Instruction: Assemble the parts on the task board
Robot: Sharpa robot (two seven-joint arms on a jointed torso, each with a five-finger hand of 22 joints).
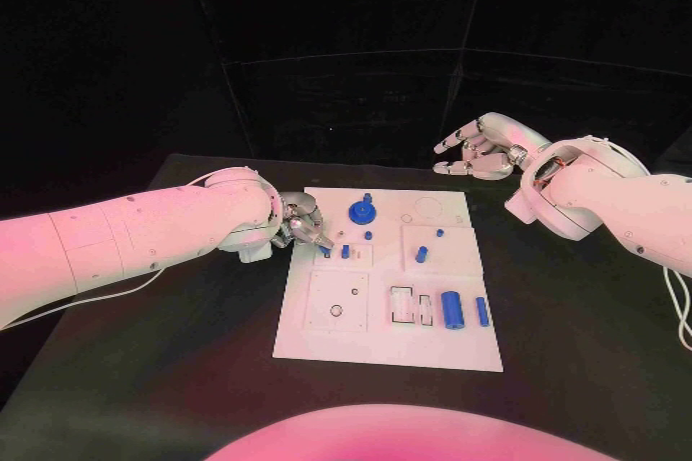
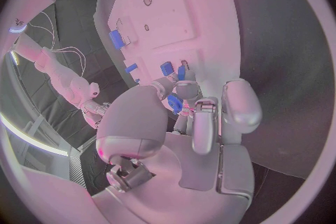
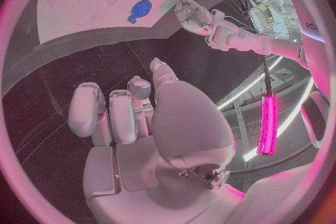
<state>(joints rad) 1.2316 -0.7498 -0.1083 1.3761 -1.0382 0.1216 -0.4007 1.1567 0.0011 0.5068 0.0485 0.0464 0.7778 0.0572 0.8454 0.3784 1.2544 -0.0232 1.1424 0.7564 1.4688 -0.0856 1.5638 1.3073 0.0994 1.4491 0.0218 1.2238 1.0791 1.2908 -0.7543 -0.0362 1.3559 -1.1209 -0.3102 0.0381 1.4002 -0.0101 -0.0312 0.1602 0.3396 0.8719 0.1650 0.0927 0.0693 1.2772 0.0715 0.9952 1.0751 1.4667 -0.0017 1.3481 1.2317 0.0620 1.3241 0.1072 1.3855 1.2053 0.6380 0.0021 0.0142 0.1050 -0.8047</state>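
- Pinching a small blue plastic part at its fingertips, the left silver hand sits at the flat white task board's nine o'clock edge, probably to seat it.
- Right silver hand hovers at one o'clock over the black desk, fingers loosely curled and holding nothing, keeping clear.

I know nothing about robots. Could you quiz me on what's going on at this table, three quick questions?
1. True or false: the right hand rests on the task board.
2. Which hand pinches a small blue part? A) left B) right
3. The large blue cylinder lies near the board's ___ edge (far/near).

Key: 1 false, it hangs off the board, beyond its far edge, holding nothing. 2 A, the left hand. 3 near.
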